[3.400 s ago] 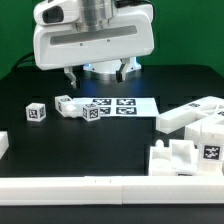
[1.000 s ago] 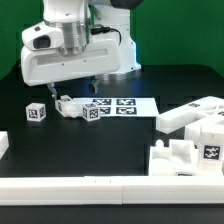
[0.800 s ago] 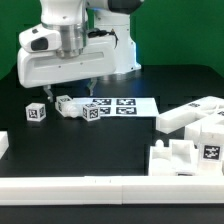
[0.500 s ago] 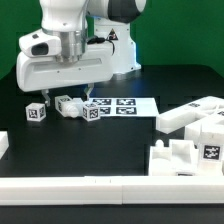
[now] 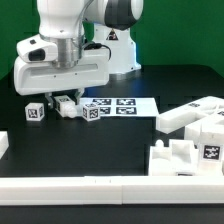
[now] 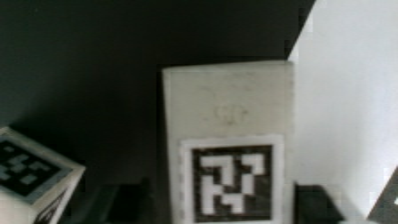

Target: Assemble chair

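Note:
A short white chair bar (image 5: pixel 68 107) with a square tag lies on the black table just off the marker board's (image 5: pixel 126 105) end, toward the exterior view's left. My gripper (image 5: pixel 66 99) hangs low right over it. In the wrist view the bar (image 6: pixel 228 110) runs between my two dark fingers (image 6: pixel 114 202), with a dark gap on its left side only, so the gripper (image 6: pixel 228 206) is open and straddles the tagged end. A small tagged cube (image 5: pixel 36 112) and another tagged piece (image 5: pixel 96 113) lie on either side of the bar.
Larger white chair slabs (image 5: pixel 196 114) and a blocky part (image 5: pixel 186 154) sit at the exterior view's right. A long white border rail (image 5: pixel 70 187) runs along the front. In the wrist view a tagged piece (image 6: pixel 32 166) lies near one finger.
The arm has swung toward the exterior view's left and come down, from above the marker board to low over the short bar. The parts have not moved.

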Robot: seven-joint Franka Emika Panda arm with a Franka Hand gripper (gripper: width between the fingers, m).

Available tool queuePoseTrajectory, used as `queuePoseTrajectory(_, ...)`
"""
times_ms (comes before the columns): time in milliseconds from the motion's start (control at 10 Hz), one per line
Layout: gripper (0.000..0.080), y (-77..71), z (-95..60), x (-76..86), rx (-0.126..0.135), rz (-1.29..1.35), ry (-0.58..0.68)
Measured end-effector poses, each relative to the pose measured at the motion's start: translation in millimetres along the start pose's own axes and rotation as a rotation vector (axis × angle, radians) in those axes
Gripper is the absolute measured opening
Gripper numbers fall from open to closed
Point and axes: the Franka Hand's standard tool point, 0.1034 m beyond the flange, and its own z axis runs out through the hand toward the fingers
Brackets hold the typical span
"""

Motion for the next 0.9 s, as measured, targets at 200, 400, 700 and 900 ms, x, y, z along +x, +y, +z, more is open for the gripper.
queuePoseTrajectory(200, 0.0282, 0.0, 0.1, -0.1, 0.0, 0.0, 0.0)
queuePoseTrajectory(400, 0.0282, 0.6, -13.6, 7.6, 0.046, -0.017, -0.017)
queuePoseTrajectory(700, 0.0282, -5.9, -51.4, 36.5, 0.027, -0.172, 0.013)
queuePoseTrajectory(900, 0.0282, -14.0, -46.3, 35.0, -0.008, -0.279, 0.024)
